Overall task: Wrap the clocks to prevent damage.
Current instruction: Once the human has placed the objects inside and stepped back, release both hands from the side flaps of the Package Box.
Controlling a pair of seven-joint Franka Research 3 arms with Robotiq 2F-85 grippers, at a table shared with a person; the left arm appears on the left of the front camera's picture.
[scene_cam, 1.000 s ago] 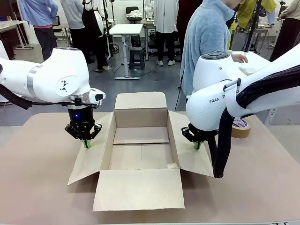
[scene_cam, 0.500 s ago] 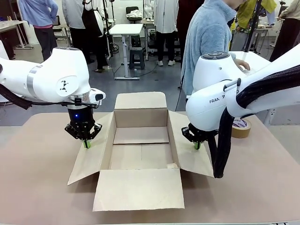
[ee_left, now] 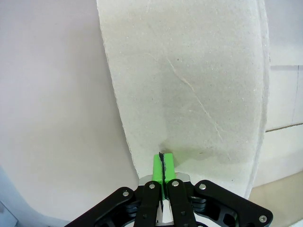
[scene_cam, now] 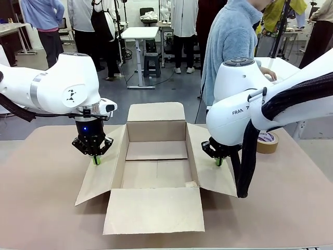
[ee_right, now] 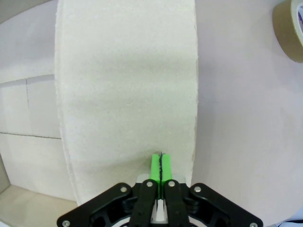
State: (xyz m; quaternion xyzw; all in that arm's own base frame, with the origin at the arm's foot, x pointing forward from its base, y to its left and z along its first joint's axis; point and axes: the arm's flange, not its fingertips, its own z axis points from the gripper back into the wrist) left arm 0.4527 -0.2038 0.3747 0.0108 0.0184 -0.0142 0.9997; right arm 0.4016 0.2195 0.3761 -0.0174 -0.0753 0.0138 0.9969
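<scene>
The clocks are out of view. An open brown cardboard box sits mid-table with nothing inside and all flaps spread out. My left gripper is shut, its green tips resting on the box's left flap. In the left wrist view the gripper has its pads pressed together on that flap, near its edge. My right gripper is shut too, tips down on the right flap. The right wrist view shows this gripper touching its flap. Neither holds anything.
A brown tape roll lies on the table right of the box, also at the corner of the right wrist view as the tape roll. A person in a pale blue fleece stands at the far side, one hand on a white side table.
Both arms and the box stay still. The person's hand has shifted a little to the right on the white side table.
</scene>
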